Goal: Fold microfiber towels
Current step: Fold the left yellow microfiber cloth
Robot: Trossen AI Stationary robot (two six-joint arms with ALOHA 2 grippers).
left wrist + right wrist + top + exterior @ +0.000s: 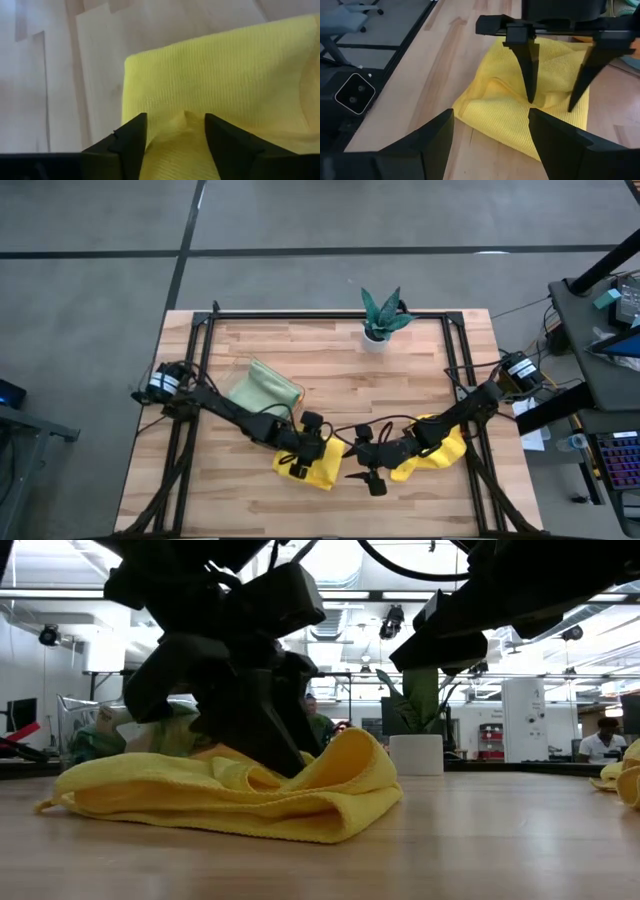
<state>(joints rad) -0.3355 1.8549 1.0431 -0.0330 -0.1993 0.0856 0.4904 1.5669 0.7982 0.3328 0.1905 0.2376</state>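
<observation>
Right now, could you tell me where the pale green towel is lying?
In the high view, the pale green towel lies on the table's left half, beside the left arm and behind the yellow towel that the left gripper works on.

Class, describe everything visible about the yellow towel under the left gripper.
The yellow towel is a soft, finely ribbed microfiber cloth, loosely folded into rumpled layers with one edge humped up. It lies on the wooden table near its front edge. The left gripper presses its open fingers down into the cloth. The right gripper hovers beside it, open, not touching.
</observation>
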